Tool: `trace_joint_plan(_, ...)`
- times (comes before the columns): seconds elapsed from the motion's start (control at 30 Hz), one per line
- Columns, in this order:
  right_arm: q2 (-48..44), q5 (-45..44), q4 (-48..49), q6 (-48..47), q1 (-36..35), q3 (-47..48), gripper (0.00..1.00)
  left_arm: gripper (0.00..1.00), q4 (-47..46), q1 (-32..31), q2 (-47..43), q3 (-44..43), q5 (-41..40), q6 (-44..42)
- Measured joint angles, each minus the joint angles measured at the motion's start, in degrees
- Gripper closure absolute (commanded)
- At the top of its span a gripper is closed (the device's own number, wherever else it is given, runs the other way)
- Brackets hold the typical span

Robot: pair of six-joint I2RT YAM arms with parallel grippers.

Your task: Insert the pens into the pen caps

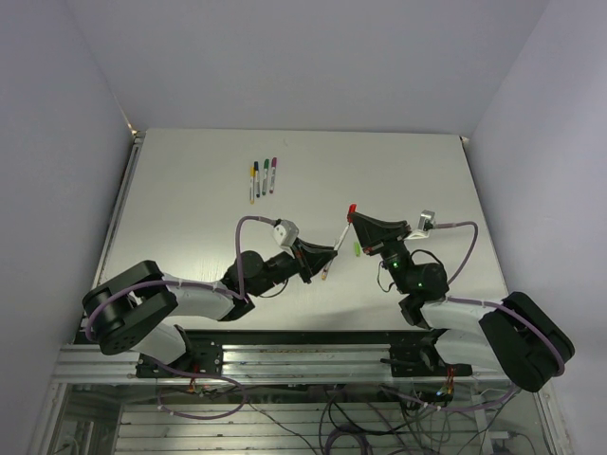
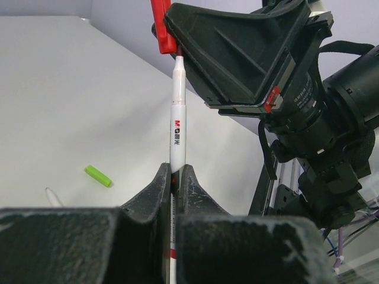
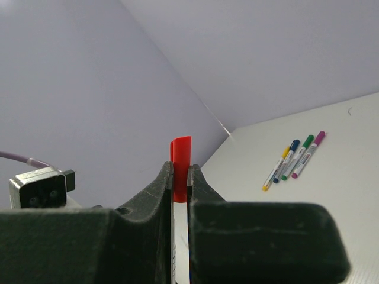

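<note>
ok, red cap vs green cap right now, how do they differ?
The red cap is clamped in the right gripper, off the table; the green cap lies loose on it. The red cap meets the tip of the pen held by the left gripper; the green cap has no pen in it. Both are short plastic caps.

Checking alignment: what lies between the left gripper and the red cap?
Only the pen itself, running from the left gripper up to the red cap in the right gripper; left wrist view.
</note>
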State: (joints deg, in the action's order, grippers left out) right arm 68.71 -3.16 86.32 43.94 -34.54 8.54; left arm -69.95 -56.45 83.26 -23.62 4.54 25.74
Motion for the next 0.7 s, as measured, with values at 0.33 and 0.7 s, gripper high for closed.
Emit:
trace_joint_plan(0.33,-0.7,-0.04,0.0,-0.02,0.0,-0.35,1.0,0.93,-0.52,0.0,0.98,0.0,0.02,0.48)
trace_joint_plan(0.7,-0.74,-0.02,0.31,0.02,0.0,-0.37,1.0,0.93,-0.59,0.0,1.57,0.0,0.02,0.92)
